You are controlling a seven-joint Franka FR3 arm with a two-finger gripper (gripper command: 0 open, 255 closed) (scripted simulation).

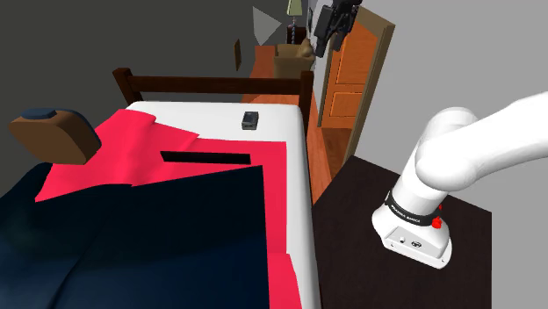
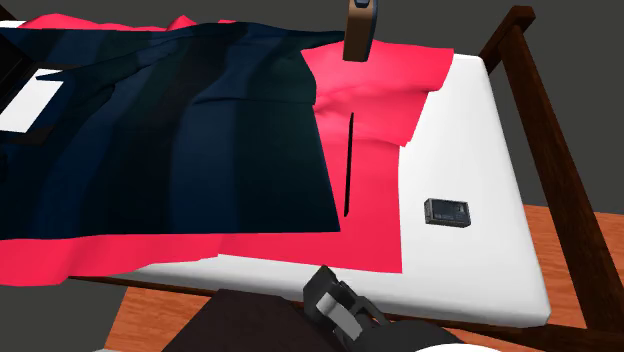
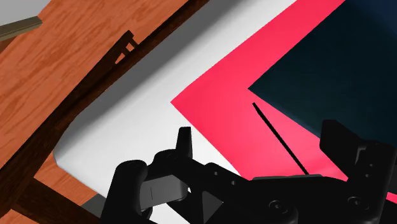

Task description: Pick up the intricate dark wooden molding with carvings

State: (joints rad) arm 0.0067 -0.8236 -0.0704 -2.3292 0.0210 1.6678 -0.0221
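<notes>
The molding (image 1: 206,158) is a thin, dark, straight strip standing on its long edge on the red sheet (image 1: 132,154) of the bed, close to the edge of a dark navy blanket (image 1: 149,228). In the second exterior view the molding (image 2: 348,165) runs across the sheet toward the bed's near side. My black gripper (image 1: 332,31) hangs high above the bed's side edge, well away from the strip. In the wrist view the gripper (image 3: 261,143) is open with nothing between its fingers, and the molding (image 3: 280,137) stands far below it on the sheet.
A small dark box (image 2: 446,212) rests on the bare white mattress (image 2: 480,150) near the footboard (image 1: 219,85). A brown object (image 1: 57,132) sits at the bed's long side, across from me. An orange door (image 1: 351,79) stands beyond the bed, with wooden floor (image 3: 63,70) beside it.
</notes>
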